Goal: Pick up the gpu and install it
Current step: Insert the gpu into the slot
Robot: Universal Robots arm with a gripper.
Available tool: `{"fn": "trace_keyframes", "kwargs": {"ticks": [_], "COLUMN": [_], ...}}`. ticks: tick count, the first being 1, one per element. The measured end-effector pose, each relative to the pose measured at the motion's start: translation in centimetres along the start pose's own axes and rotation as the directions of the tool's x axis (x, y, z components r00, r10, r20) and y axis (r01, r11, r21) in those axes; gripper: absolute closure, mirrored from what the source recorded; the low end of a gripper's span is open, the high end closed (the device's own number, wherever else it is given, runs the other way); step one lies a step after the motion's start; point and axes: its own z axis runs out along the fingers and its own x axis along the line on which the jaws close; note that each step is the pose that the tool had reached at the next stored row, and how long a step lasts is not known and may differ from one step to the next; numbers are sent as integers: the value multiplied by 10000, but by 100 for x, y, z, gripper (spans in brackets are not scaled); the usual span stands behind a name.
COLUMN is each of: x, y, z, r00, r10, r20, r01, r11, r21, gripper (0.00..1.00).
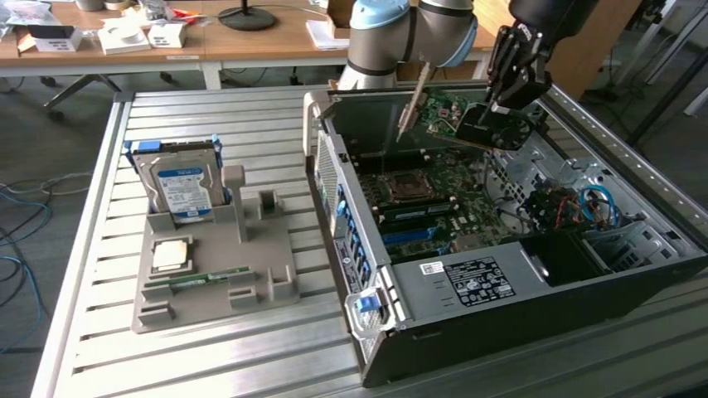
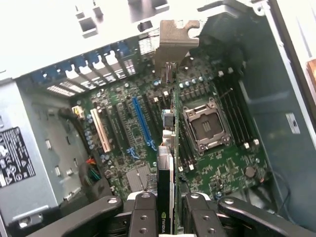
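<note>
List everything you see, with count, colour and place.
gpu: one, dark green with silver bracket, held over open case
computer case: one, black, exterior view's right
motherboard: one, green, inside the case
holder: one, grey, exterior view's left
hard drive: one, blue-white label, upright in holder
processor: one, silver, flat on holder
memory stick: one, green, flat on holder
table: one, silver slats, under everything
gripper: one, black, shut on gpu
arm: one, grey-blue, behind case

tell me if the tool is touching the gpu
Touching. The wrist view shows the gpu edge-on, pinched between the fingers of the tool. In the exterior view the card hangs from it above the open computer case.
</note>
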Motion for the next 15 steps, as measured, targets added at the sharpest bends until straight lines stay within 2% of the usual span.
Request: {"fn": "trace_keyframes", "kwargs": {"ticks": [3,7,15], "x": [0,0,0], "y": [-1,-1,-2], "z": [7,13,14], "r00": [9990,9944,9933], "r10": [-446,-1055,-1150], "r20": [-41,-98,-104], "r01": [446,1055,1150], "r11": [9990,9944,9934], "r21": [-3,-13,-11], "gripper": [74,74,74]}}
